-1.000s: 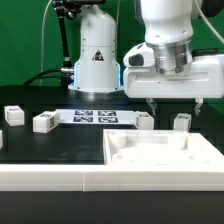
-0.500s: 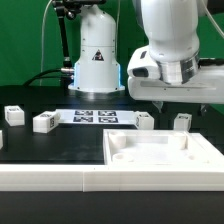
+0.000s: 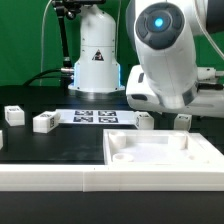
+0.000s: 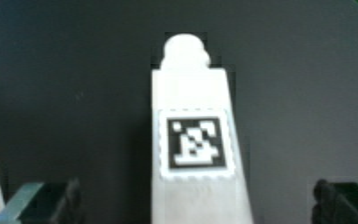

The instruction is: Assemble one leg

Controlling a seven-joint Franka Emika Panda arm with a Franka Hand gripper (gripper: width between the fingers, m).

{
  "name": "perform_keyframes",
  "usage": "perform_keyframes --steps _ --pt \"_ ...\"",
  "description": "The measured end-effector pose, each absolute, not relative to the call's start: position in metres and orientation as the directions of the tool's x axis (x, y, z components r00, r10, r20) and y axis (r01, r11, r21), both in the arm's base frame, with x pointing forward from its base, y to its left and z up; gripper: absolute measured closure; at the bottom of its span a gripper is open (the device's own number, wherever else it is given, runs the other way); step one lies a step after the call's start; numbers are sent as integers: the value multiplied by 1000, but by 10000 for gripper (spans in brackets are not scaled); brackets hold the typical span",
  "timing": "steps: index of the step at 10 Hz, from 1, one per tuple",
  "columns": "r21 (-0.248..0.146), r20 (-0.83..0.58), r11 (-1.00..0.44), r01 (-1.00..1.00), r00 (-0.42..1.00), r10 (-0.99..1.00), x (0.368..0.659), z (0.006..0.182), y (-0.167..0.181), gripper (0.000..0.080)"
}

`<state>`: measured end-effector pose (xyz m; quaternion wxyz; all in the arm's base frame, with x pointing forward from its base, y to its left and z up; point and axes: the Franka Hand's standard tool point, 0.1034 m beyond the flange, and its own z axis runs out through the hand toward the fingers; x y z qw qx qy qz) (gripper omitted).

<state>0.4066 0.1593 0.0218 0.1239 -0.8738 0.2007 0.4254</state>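
On the black table [image 4: 60,90], the leg [image 4: 194,120] lies flat between the 2 wide-spread fingers [image 4: 43,200] of the gripper [image 4: 194,200], not held yet, so this looks like the grab step: go down, then pinch it.

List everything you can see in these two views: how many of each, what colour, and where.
legs: four, white with black-and-white markers; two on the table toward the exterior view's left, two by the panel's far edge under the arm. The wrist view shows one up close; I cannot tell which.
panel: one, white, raised rim; near side, exterior view's right.
marker board: one, white with black tags; flat at mid-table.
table: one, black.
backdrop: green, behind.
arm: one, white; base behind the marker board, links at the exterior view's upper right.
gripper: one, dark fingertips, open, either side of the close-up leg, apart from it.
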Motion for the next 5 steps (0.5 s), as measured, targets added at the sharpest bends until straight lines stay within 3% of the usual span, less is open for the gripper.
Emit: perform_keyframes --steps 1,5 --pt "-45 -781 -890 -455 571 -253 407 13 162 150" --pt "-53 -783 -891 -451 572 -243 402 7 164 150"
